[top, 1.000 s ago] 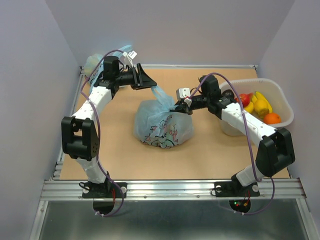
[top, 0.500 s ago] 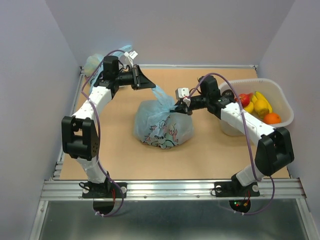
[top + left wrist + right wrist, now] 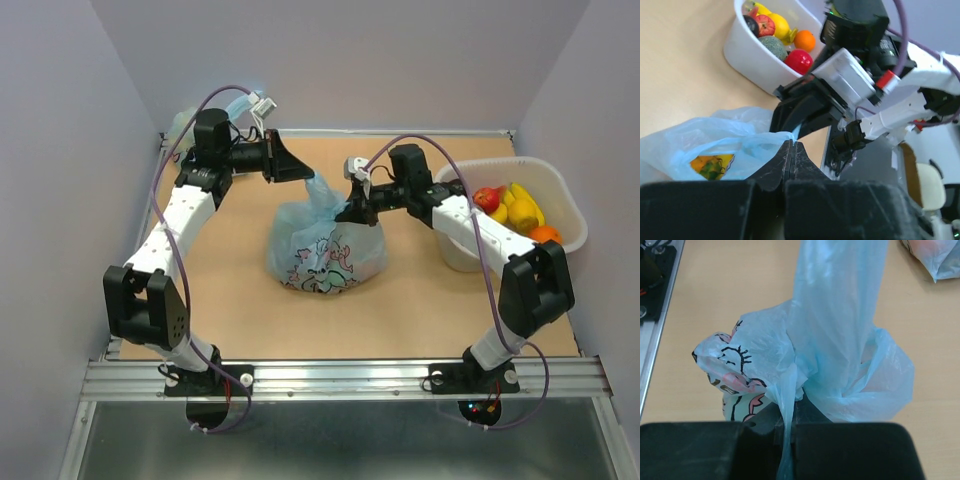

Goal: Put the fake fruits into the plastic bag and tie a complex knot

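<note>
Blue plastic bag [image 3: 325,250]: we've L gripper [image 3: 308,178] & R gripper [image 3: 352,213] clenched on its handles [image 3: 322,190]. Tying step; next, bring L close to R.

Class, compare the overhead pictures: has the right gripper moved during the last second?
Yes. The right gripper, shut on the plastic bag, has shifted slightly left and rearward, away from the white fruit tub.

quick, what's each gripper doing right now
left gripper: closed, pinching a strip of the plastic bag.
right gripper: closed, pinching another strip of the plastic bag.
</note>
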Controlling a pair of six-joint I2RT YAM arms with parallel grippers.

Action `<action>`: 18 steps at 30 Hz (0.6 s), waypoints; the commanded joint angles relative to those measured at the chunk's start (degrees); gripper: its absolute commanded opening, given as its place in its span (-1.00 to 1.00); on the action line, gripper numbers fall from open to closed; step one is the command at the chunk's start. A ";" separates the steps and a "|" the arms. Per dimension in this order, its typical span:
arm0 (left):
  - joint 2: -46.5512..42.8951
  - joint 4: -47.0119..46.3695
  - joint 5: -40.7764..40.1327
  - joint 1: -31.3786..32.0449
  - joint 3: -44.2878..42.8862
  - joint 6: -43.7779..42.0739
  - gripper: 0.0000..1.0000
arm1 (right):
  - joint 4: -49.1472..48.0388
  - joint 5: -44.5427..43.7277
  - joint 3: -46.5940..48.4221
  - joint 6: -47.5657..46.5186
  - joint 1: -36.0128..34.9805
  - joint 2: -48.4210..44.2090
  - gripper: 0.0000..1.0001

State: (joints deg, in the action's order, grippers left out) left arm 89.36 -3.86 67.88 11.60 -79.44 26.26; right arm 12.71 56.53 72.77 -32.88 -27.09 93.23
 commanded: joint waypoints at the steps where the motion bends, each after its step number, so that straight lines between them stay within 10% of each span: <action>1: -5.33 3.20 1.39 2.99 -0.01 -11.38 -1.00 | -0.84 0.68 5.27 8.53 -0.51 1.33 -0.99; 7: -8.06 25.99 -11.94 13.97 -1.08 -41.09 -1.00 | -1.02 -0.28 8.78 19.06 -0.51 4.32 -0.99; 18: -11.32 22.06 -32.70 23.38 17.11 -48.23 -1.00 | -3.12 -2.74 7.13 26.82 -0.51 1.87 -0.99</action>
State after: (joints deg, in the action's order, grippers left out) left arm 77.87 19.42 44.18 33.61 -64.53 -17.41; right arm 12.99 54.85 78.41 -10.11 -27.09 98.00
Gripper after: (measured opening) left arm 0.025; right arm 0.017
